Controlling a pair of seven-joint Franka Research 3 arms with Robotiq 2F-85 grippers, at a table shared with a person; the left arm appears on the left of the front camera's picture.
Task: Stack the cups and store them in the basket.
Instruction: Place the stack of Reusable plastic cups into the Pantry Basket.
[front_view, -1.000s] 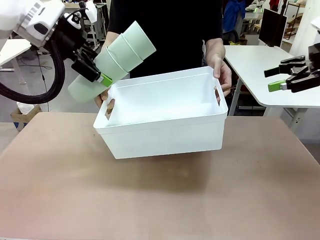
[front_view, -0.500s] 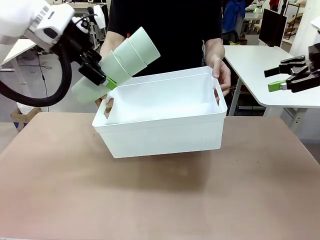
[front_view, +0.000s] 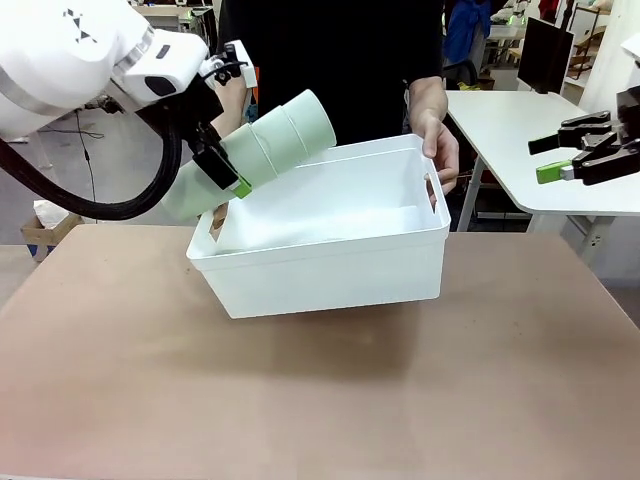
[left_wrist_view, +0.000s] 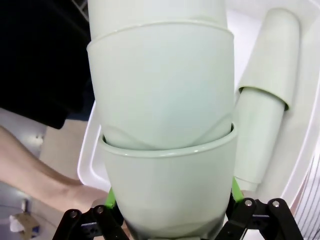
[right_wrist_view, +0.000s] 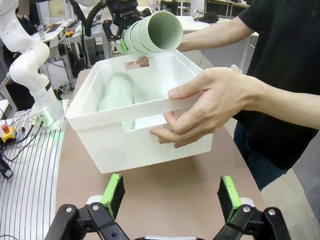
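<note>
A person's hands tip a large white rectangular plastic basket above the brown desk, evidently raising its open mouth toward the left end effector so the load can slide in. That end effector is clamped on a nested stack of tall pale mint-green plastic cups, held slanted with the open mouths pointing up and to the right, beyond and above the fingers. Inside the basket, beneath the carried stack, another nested stack of mint-green cups lies on its side. The right end effector hangs empty, its green pads spread wide, well clear of the basket.
</note>
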